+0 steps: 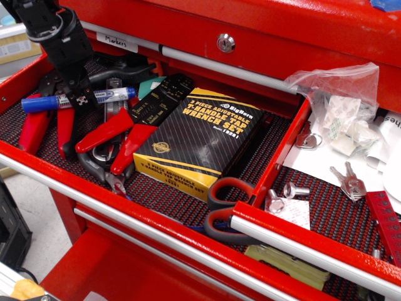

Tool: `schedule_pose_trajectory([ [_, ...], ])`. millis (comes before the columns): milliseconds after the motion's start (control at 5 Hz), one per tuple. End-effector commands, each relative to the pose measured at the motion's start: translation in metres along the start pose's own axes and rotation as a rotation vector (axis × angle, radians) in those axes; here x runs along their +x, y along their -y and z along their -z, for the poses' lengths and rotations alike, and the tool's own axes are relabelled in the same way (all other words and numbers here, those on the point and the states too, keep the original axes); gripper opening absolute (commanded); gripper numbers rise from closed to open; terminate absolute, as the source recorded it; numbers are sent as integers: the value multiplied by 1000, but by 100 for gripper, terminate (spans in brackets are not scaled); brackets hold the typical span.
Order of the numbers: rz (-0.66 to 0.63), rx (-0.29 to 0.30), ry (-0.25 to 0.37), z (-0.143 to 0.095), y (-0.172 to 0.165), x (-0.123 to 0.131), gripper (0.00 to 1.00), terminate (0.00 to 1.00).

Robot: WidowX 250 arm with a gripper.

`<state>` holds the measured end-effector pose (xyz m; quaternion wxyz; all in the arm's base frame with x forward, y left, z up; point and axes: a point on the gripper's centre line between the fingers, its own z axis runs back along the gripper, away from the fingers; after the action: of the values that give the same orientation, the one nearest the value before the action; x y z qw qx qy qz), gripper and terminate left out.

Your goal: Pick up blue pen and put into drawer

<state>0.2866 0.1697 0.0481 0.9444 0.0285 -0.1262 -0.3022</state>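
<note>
The blue pen (111, 95) lies across the red-handled pliers (103, 135) at the left of the wider red drawer, blue cap pointing left. My black gripper (80, 100) comes down from the upper left, and its tip sits right over the pen's middle, hiding that part of the barrel. From this side I cannot tell whether the fingers are open or shut. The narrower drawer (301, 241) stands open at the right, with a chrome front rail and dark woven liner. It holds keys (349, 182), white paper and a plastic bag (338, 106).
A black-yellow wrench-set box (197, 141) fills the middle of the wide drawer, with black crimpers (160, 100) behind it and scissors (222, 207) at its front right. A red divider wall (285, 147) separates the two drawers. The locked cabinet front (225, 42) rises behind.
</note>
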Motion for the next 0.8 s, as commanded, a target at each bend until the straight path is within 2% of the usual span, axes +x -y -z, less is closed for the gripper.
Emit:
schedule_pose_trajectory([
  [0, -45, 6, -19, -18, 3, 10, 0, 0],
  [200, -87, -23, -80, -44, 14, 19, 0, 0],
  [400, -128, 31, -117, -89, 40, 42, 0, 0],
  [600, -190, 40, -127, -131, 70, 66, 0, 0],
])
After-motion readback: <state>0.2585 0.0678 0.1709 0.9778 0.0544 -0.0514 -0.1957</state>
